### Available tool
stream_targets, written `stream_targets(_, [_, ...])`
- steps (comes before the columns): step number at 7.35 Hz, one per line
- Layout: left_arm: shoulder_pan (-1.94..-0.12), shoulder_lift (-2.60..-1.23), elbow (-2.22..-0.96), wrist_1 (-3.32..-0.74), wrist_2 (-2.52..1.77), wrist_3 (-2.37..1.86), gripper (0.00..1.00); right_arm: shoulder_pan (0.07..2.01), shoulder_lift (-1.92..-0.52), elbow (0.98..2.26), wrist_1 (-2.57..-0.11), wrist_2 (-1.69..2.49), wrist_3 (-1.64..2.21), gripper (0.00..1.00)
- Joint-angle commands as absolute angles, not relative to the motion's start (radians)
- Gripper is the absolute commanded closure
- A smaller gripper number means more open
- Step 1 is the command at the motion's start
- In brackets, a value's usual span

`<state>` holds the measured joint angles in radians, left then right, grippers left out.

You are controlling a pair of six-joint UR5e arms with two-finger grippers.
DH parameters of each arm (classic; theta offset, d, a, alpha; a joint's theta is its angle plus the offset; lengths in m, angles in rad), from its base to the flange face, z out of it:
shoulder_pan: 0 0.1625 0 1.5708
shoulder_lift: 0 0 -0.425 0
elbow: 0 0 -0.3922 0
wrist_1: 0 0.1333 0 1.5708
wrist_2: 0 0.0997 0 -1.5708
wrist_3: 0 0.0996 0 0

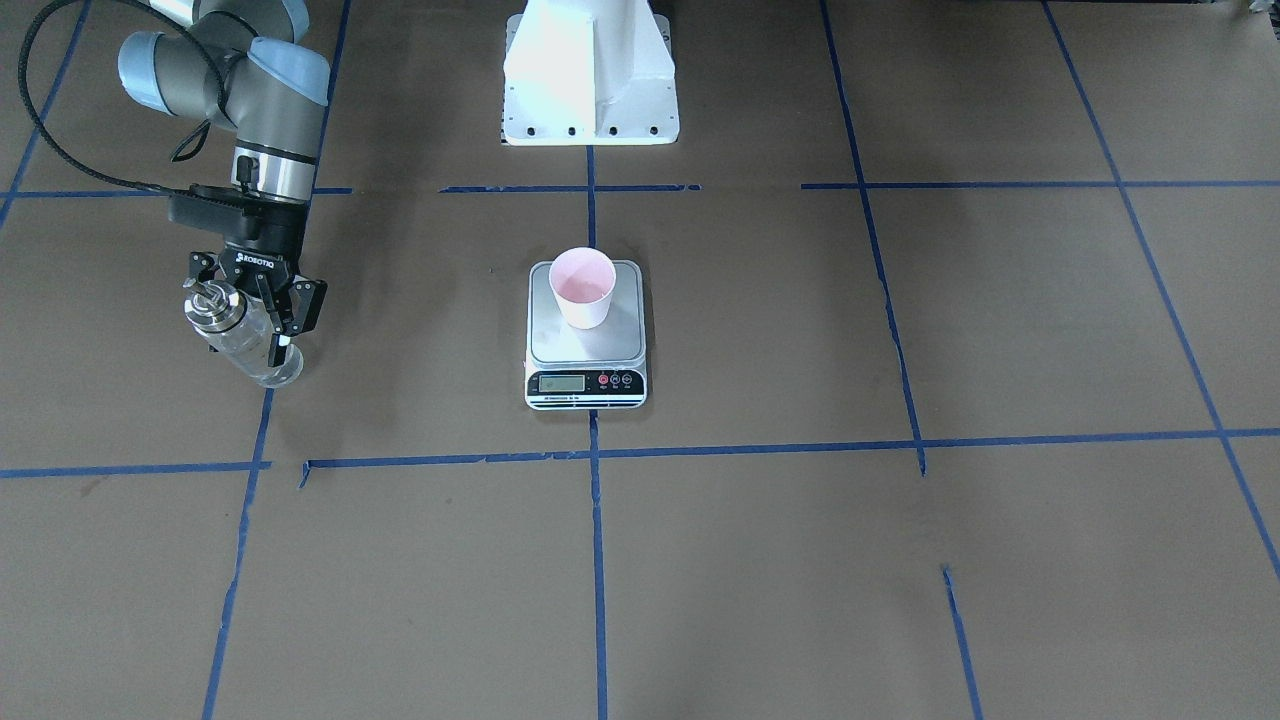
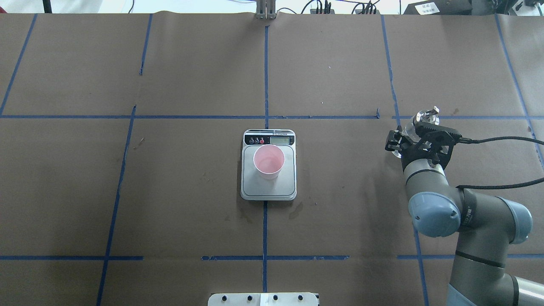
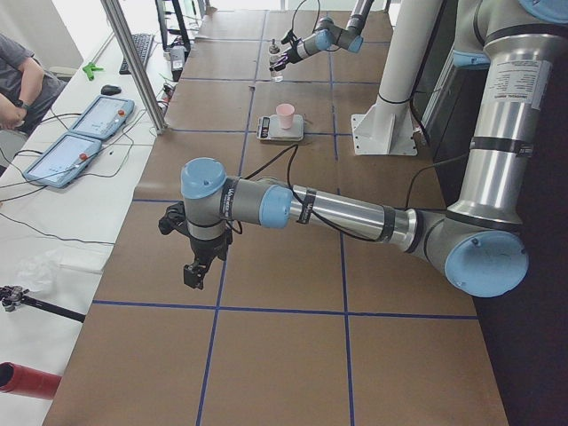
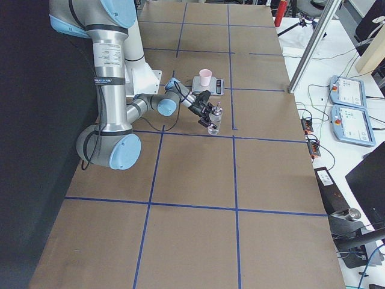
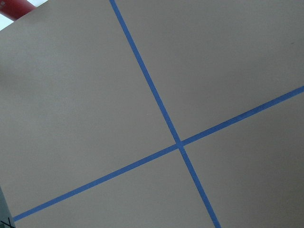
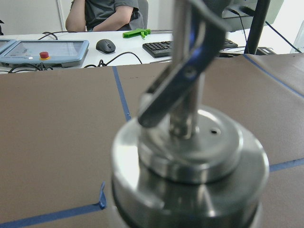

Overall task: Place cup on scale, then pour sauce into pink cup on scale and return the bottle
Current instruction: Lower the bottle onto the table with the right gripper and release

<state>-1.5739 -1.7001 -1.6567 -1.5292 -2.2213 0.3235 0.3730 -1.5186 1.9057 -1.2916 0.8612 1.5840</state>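
Bottle (image 1: 232, 330), clear glass, steel cap — upright on the robot's right, well apart from pink cup (image 1: 583, 285) seated on scale (image 1: 625, 345); right gripper (image 1: 255, 345) straddles it, clamped or slack cannot be told — step judged pickup for pouring, next needing a sure grip.

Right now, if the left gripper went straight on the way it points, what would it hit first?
The table. The left gripper points roughly straight down, and its wrist view shows mostly brown paper and a tape cross. Its height is unclear.
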Motion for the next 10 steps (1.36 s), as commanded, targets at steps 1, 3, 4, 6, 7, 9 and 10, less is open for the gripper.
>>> stream_targets(1, [-1.574,-1.701,-1.657,-1.529,-2.221,0.321,0.00,0.365,-1.540,1.905,-1.292,0.871,1.589,1.00])
stream_targets(3, [-1.574,-1.700,-1.657,-1.529,-2.220,0.321,0.00,0.364,-1.542,1.901,-1.292,0.897,1.591,1.00])
stream_targets(4, [-1.574,-1.701,-1.657,-1.529,-2.220,0.321,0.00,0.362,-1.542,1.893,-1.292,0.903,1.589,1.00])
stream_targets(6, [-1.574,-1.701,-1.657,-1.531,-2.220,0.321,0.00,0.359,-1.543,1.890,-1.292,0.905,1.589,0.70])
stream_targets(7, [-1.574,-1.704,-1.657,-1.529,-2.218,0.321,0.00,0.356,-1.543,1.890,-1.292,0.905,1.588,0.49])
stream_targets(9, [-1.574,-1.707,-1.657,-1.529,-2.198,0.321,0.00,0.356,-1.543,1.897,-1.292,0.905,1.588,0.00])
stream_targets(10, [-1.574,-1.707,-1.657,-1.529,-2.198,0.321,0.00,0.356,-1.546,1.902,-1.290,0.916,1.580,0.00])
